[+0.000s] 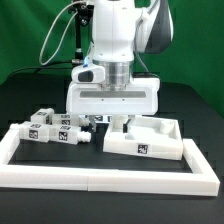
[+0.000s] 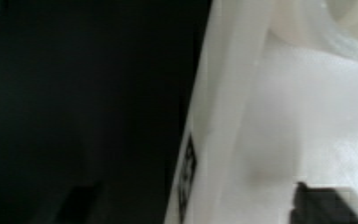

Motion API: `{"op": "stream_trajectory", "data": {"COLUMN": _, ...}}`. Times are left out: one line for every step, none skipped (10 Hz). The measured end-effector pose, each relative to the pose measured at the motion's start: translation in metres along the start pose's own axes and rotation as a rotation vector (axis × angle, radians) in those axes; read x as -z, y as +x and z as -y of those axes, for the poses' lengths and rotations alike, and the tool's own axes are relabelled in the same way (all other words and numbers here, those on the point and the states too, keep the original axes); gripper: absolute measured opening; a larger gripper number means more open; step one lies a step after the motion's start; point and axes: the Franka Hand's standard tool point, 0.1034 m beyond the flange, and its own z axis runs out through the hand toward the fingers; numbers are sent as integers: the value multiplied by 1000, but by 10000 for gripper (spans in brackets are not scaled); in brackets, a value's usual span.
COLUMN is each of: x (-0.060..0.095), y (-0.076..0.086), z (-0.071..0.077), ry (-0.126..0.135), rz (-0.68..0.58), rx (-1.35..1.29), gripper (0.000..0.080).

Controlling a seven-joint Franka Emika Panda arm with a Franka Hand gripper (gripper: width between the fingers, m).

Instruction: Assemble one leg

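- Exterior view: The Panda arm's gripper [image 1: 113,122] hung low over the middle of the black table [image 1: 30,100], its fingers down at the edge of the square panel [image 1: 150,140] that faces the exterior view's left.
- The fingers were small and partly masked by the broad white hand above them. The jaws stood fairly wide.
- The legs [image 1: 48,128], small white blocks with black-and-white tags, lay bunched together toward the table's edge on the exterior view's left, just beside the gripper but apart from it. None appeared to be fitted to the panel.
- A low white fence [image 1: 100,180] ran along the table's near edge and turned back at both near corners, hemming in the parts.
- Wrist view: A blurred white surface [image 2: 274,120] filled one side and bare table [image 2: 87,120] the other. A sliver of a tag [image 2: 186,170] showed on the white part's edge. No finger could be picked out with certainty.
- Risk, as judged from here: with the fingers this close to the panel's raised rim, a sideways move toward the legs could catch the rim and drag the panel. A descent into the tight cluster could knock neighbouring legs askew or pinch two at once.
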Motion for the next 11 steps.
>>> {"op": "stream_trajectory", "data": {"x": 0, "y": 0, "z": 0, "ry": 0, "rz": 0, "rx": 0, "gripper": 385}}
{"op": "stream_trajectory", "data": {"x": 0, "y": 0, "z": 0, "ry": 0, "rz": 1, "rx": 0, "gripper": 202}}
{"op": "stream_trajectory", "data": {"x": 0, "y": 0, "z": 0, "ry": 0, "rz": 1, "rx": 0, "gripper": 202}}
{"op": "stream_trajectory", "data": {"x": 0, "y": 1, "z": -5, "ry": -3, "rz": 0, "rx": -29, "gripper": 79}}
{"op": "stream_trajectory", "data": {"x": -1, "y": 7, "z": -7, "ry": -1, "rz": -3, "rx": -61, "gripper": 55}}
{"op": "stream_trajectory", "data": {"x": -1, "y": 15, "z": -7, "ry": -1, "rz": -11, "rx": -61, "gripper": 55}}
{"op": "stream_trajectory", "data": {"x": -1, "y": 26, "z": -8, "ry": 0, "rz": -20, "rx": -62, "gripper": 55}}
{"op": "stream_trajectory", "data": {"x": -1, "y": 40, "z": -9, "ry": 2, "rz": -26, "rx": -63, "gripper": 55}}
{"op": "stream_trajectory", "data": {"x": -2, "y": 56, "z": -10, "ry": 8, "rz": -20, "rx": -57, "gripper": 55}}
{"op": "stream_trajectory", "data": {"x": -2, "y": 74, "z": -12, "ry": 10, "rz": -31, "rx": -33, "gripper": 55}}
{"op": "stream_trajectory", "data": {"x": -2, "y": 79, "z": -14, "ry": 7, "rz": -46, "rx": 2, "gripper": 55}}
